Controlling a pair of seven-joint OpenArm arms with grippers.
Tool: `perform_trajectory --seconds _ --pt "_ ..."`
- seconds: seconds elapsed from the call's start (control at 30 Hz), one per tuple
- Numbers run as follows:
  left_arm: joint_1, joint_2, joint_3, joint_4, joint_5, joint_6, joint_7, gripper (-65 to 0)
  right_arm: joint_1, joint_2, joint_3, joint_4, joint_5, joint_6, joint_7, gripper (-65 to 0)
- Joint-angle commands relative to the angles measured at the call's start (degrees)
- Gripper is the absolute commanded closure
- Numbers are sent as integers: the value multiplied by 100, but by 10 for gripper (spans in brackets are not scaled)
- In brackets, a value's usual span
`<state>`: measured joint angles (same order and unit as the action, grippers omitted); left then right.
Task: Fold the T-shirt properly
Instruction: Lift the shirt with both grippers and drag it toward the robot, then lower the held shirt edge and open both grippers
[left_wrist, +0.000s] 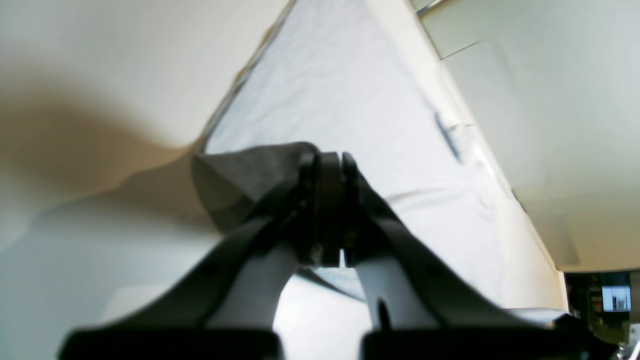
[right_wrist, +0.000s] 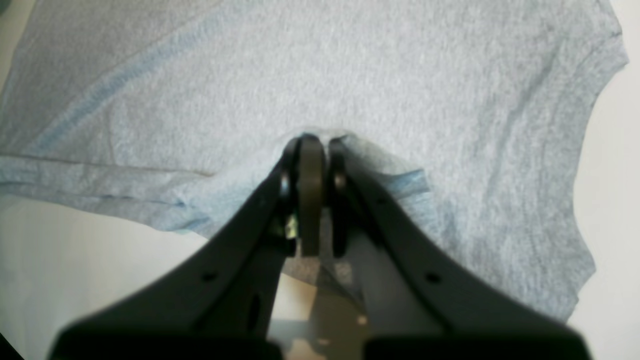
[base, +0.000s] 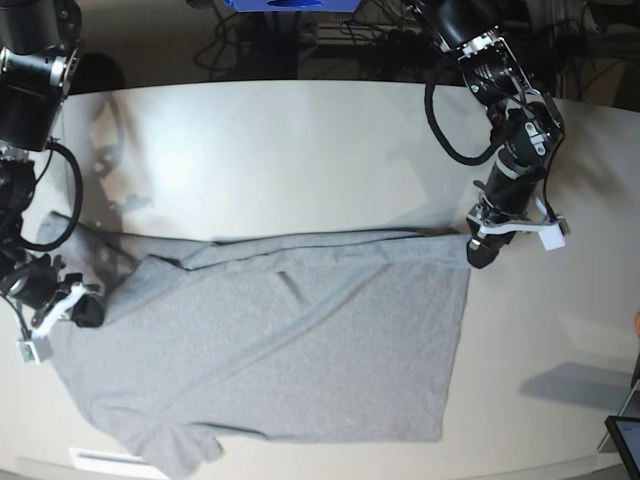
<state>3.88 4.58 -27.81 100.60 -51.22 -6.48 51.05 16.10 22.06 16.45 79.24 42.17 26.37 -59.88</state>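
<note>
The heather-grey T-shirt lies spread on the pale table, plain side up, with no lettering showing. My left gripper is shut on the shirt's far right corner, raised over the table. In the left wrist view the jaws pinch a dark fold of fabric, and the shirt stretches away from them. My right gripper is shut on the shirt's left edge. In the right wrist view the jaws clamp a bunched fold, with the shirt spread flat beyond.
Cables and a blue object sit behind the table's back edge. A small screen stands at the front right corner. The shirt's lower hem reaches close to the table's front edge.
</note>
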Motion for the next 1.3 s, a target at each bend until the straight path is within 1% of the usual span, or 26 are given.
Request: perform_trajectory --seconds 0.0,0.1,0.27,0.37,0.5,0.83,0.93,1.03,1.13,1.23,1.27 --pt "-85 -49 -71 99 -122 -68 -116 0 179 119 21 98 104 31 137 -3" --pt "-120 -49 -221 90 -122 -68 -107 0 179 110 21 98 104 31 137 -3" --pt "-155 -49 -230 63 -104 -68 -142 0 179 110 21 89 104 31 146 -3" --pt "-269 -49 -256 -139 -104 -68 -151 0 179 110 21 89 104 31 146 -3" --pt "-410 -40 -476 -394 -104 -68 -151 0 179 110 21 80 104 31 146 -3" --pt "-630 -128 -476 -490 -95 -68 -151 0 179 110 21 -43 104 14 146 -3" --pt "-718 -137 -476 -675 -95 -68 -160 0 232 110 -32 -289 104 14 295 -3" --pt "-797 -137 -476 -860 -95 -68 -160 0 250 216 -418 -465 104 5 515 -3" --pt "-841 -137 -476 -912 -95 -68 -177 0 250 242 -691 -606 104 5 735 -3" --pt "-937 -155 -476 -1079 -95 -68 -300 0 250 251 -770 -808 104 5 867 -3" --pt "-964 -225 -476 -1185 -95 -68 -300 0 250 251 -770 -869 104 5 867 -3"
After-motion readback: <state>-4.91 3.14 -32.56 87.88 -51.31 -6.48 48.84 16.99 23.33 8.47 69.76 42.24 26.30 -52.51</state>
